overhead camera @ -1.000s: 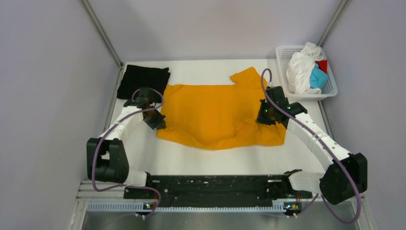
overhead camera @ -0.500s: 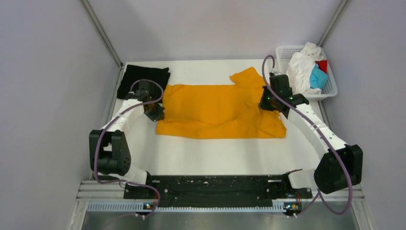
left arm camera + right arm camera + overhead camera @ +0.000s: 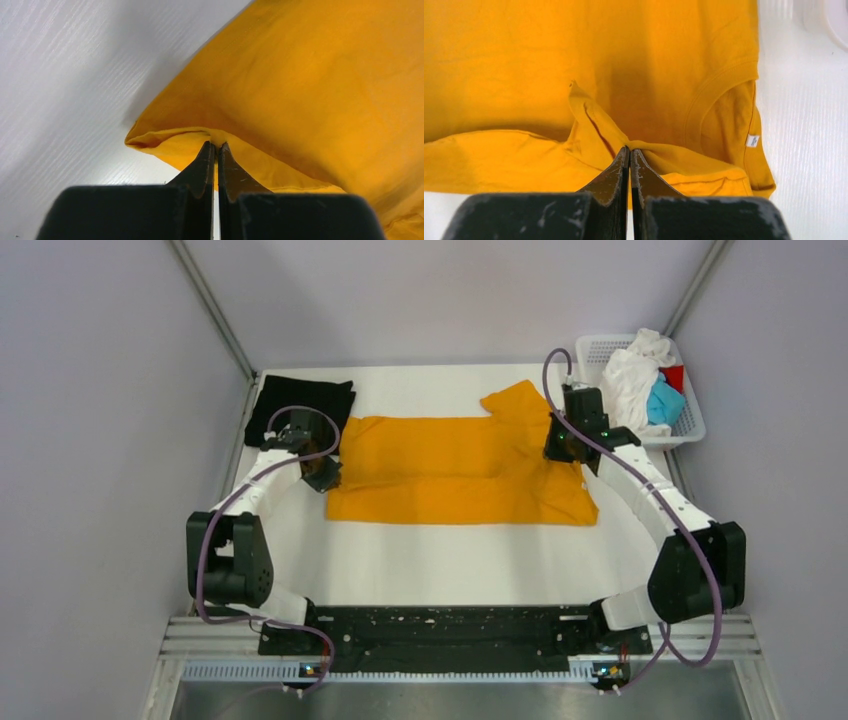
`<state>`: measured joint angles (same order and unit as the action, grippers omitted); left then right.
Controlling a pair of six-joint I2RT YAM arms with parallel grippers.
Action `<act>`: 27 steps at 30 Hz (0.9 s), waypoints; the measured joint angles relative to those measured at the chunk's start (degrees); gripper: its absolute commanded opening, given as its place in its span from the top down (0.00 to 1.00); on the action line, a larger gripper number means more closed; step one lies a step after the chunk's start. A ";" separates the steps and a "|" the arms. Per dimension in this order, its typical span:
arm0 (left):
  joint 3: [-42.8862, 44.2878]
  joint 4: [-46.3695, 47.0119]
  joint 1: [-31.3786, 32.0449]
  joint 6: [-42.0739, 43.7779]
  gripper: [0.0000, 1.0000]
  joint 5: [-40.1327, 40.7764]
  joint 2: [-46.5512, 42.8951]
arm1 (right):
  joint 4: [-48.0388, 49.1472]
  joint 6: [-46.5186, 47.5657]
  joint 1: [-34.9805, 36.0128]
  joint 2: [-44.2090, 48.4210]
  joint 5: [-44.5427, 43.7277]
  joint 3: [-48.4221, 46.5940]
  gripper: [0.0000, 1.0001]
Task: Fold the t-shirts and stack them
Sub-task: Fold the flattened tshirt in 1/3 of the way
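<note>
Orange-yellow shirt [image 3: 455, 475] first: it lies across the middle of your table [image 3: 450, 560], doubled into a long band. Your left claw [image 3: 216, 147] pinches the fold at its left end and your right claw [image 3: 629, 152] pinches a gathered ridge near the collar, fingers pressed tight on cloth. The black shirt [image 3: 298, 405] sits folded at the far left corner; a white shirt [image 3: 625, 385], a light blue shirt [image 3: 660, 400] and a red shirt [image 3: 674, 375] fill the basket [image 3: 690, 430] far right.

A white plastic mesh basket [image 3: 592, 350] stands at the far right corner of the white table [image 3: 450, 560].
</note>
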<state>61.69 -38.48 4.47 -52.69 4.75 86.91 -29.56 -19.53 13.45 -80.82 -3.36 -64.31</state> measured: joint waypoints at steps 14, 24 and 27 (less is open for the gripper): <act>0.15 3.52 0.00 -2.29 0.51 1.75 7.93 | 3.78 1.97 -1.40 -9.60 -1.27 -3.67 0.76; 8.33 0.70 0.04 -1.79 0.01 5.38 9.03 | 4.13 -0.63 -1.97 -20.15 -10.54 -12.00 0.02; 8.79 -0.72 0.66 -0.98 0.01 6.56 6.56 | 4.85 -1.49 -2.05 -17.07 -9.46 -10.01 0.01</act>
<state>70.48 -39.20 5.13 -53.67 11.31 93.47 -24.71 -21.02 11.40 -97.89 -12.82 -74.32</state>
